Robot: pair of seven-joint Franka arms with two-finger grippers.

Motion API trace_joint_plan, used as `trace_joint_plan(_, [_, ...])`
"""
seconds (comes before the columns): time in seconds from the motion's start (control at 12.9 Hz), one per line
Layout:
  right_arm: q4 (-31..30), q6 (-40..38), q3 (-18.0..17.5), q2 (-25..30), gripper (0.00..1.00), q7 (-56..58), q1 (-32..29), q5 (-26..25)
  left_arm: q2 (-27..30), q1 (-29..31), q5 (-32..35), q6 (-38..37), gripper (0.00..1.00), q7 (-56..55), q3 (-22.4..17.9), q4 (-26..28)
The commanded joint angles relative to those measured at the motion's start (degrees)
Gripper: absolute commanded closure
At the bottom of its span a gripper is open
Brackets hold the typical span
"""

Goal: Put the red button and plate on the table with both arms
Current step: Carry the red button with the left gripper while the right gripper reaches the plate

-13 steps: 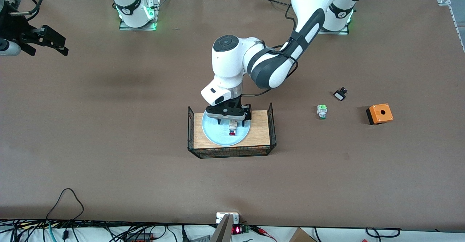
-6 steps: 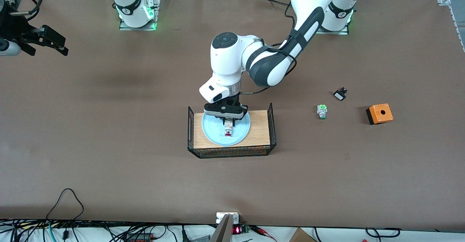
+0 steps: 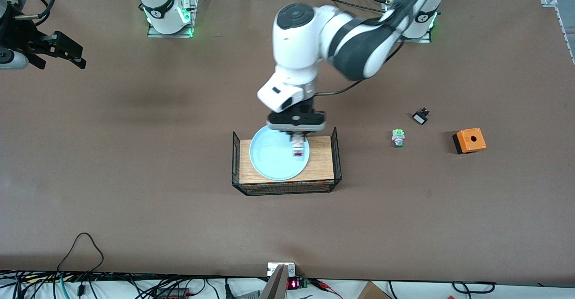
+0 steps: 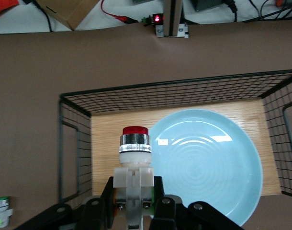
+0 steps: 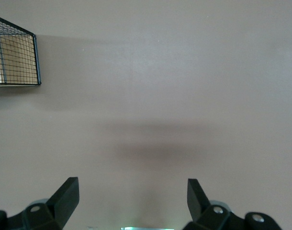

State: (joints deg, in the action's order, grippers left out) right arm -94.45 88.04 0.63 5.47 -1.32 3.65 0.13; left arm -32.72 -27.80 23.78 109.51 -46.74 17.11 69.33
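Observation:
My left gripper (image 3: 297,138) is shut on the red button (image 3: 297,149), a whitish body with a red cap, and holds it in the air above the plate (image 3: 274,160). In the left wrist view the red button (image 4: 135,153) stands out from my left gripper (image 4: 133,191), red cap outward, over the edge of the plate (image 4: 208,167). The pale blue plate lies on the wooden board inside the black wire mesh tray (image 3: 334,155). My right gripper (image 3: 67,52) is open and empty above the brown table (image 3: 134,200) at the right arm's end, where it waits; it also shows in the right wrist view (image 5: 131,196).
A green-capped button (image 3: 398,138), a small black part (image 3: 420,117) and an orange box with a hole (image 3: 469,140) lie on the table toward the left arm's end. A corner of the mesh tray (image 5: 14,57) shows in the right wrist view.
My left gripper closed on the red button on the plate and lifted it up, shifting a little toward the left arm's end. The right arm has not moved.

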Motion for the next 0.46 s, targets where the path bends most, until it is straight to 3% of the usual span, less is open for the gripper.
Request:
trace_joint_plan(0.0, [0.2,0.1,-0.4,-0.2,0.00,0.9,2.1,-0.3,2.6,9.1,-6.0,-5.2,0.95,14.5,1.0,1.8])
trace_joint_plan(0.39, [0.1,-0.2,-0.5,-1.3,0.00,0.9,6.9,0.4,0.5,23.0,-6.1,-6.1,0.95,28.9,0.9,6.0])
